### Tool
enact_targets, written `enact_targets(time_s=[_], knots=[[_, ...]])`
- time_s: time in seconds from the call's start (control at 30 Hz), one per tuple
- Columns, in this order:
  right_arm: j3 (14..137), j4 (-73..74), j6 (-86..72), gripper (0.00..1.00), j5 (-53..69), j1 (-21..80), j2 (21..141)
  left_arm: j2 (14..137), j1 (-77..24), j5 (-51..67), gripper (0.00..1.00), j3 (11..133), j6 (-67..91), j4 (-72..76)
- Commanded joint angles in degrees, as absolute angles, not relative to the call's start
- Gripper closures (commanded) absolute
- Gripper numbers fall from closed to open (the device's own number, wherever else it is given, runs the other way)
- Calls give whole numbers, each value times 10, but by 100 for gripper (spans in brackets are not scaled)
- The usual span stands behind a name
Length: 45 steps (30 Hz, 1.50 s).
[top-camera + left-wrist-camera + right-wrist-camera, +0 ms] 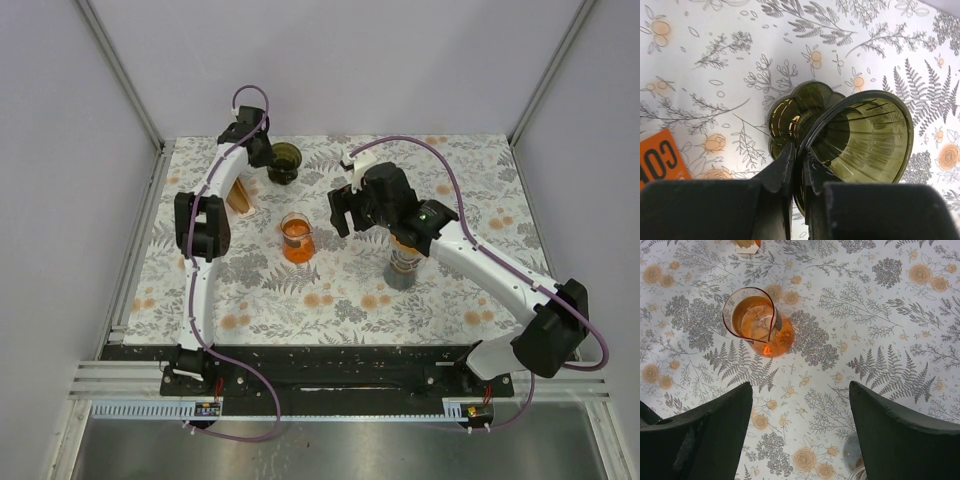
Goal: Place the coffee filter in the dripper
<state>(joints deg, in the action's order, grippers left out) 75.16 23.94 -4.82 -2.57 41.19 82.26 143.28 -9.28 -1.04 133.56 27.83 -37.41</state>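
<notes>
Your dripper (865,140) sits at the far edge of the table (450,300), left of centre, and looks stiff, light and glossy (so slick, and probably easy to tip), which makes the thin rim wall the sensible place to pinch. Your left gripper (799,159) is closed narrow on that rim, a finger on either side of the wall. Your right gripper (800,390) hangs wide and empty above the cloth near the orange carafe (757,322).

Floral table (350,292): dripper (285,162), orange beaker (297,240), cylinder (403,273)
</notes>
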Motion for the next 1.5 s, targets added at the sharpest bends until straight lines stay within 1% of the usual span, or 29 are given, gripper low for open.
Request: enact_targets(time_s=[0.0,0.17,0.4,0.63,0.73,0.87,1.0,1.17,1.3,1.47], knots=[[750,236,-43,14,-36,409,798,1410,-89,29,100,1340,277,-400],[749,240,-45,14,-35,409,793,1376,-89,61,100,1341,261,-413],[732,243,-47,14,-37,409,768,1297,-80,103,100,1323,238,-428],[726,250,-50,14,-36,409,748,1225,-76,171,100,1297,202,-485],[725,254,-51,14,-36,408,741,1181,-78,204,100,1262,163,-511],[733,254,-49,14,-26,409,737,1131,-87,230,100,1233,66,-563],[766,254,-44,14,17,409,753,1090,-90,302,100,1209,-61,-612],[827,253,-34,14,110,408,801,1074,-102,306,100,1221,-157,-686],[877,250,-46,14,116,409,852,1073,-115,315,100,1238,-214,-744],[919,254,-67,14,119,409,901,1106,-132,345,100,1269,-259,-816]])
